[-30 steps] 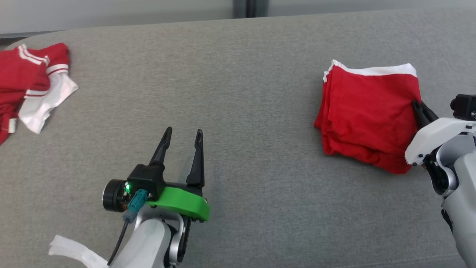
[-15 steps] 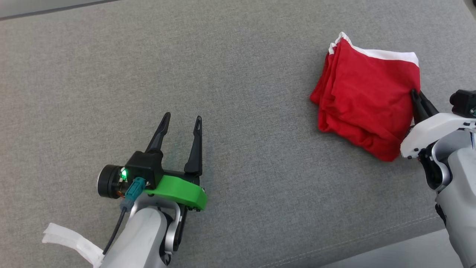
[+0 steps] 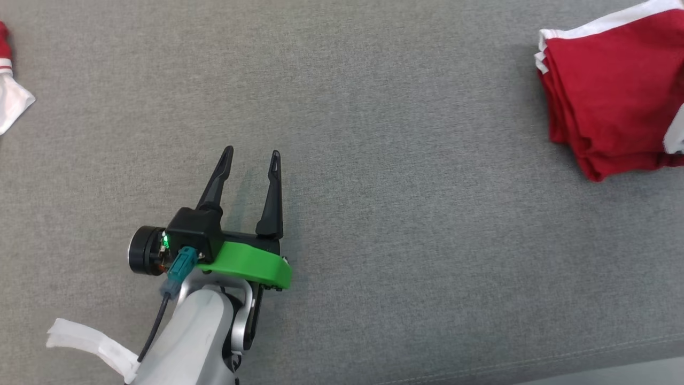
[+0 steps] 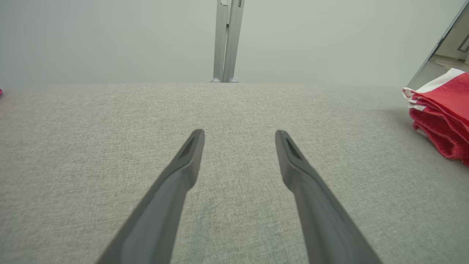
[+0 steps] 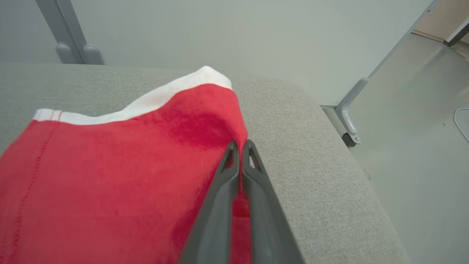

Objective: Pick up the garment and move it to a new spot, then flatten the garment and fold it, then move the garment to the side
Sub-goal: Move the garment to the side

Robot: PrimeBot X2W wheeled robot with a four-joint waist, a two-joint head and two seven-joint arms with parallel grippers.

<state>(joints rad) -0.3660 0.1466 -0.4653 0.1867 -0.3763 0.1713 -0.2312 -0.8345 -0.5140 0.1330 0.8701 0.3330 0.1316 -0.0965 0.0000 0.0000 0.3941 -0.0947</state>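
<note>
The folded red garment (image 3: 609,101) with a white band lies at the far right of the grey cushion (image 3: 374,133); it also shows in the left wrist view as a red stack (image 4: 443,113) at the right edge. My right gripper (image 5: 240,146) is shut on the right edge of that red garment (image 5: 110,176), near the cushion's corner. A sliver of its pale housing (image 3: 676,131) shows at the head view's right edge. My left gripper (image 3: 251,158) hovers open over bare cushion at the lower left, its fingers (image 4: 190,154) holding nothing.
Another red and white garment (image 3: 8,96) peeks in at the left edge. A loose white strap (image 3: 85,342) hangs by my left forearm. The cushion's front edge (image 3: 534,369) runs along the bottom right. Beyond the cushion's right corner lie bare floor (image 5: 414,146) and a grey frame leg (image 5: 348,117).
The head camera has swung, shifting the whole picture. The red garment, still pinched by my right gripper, sits farther right, toward the cushion's corner. My left gripper stays open.
</note>
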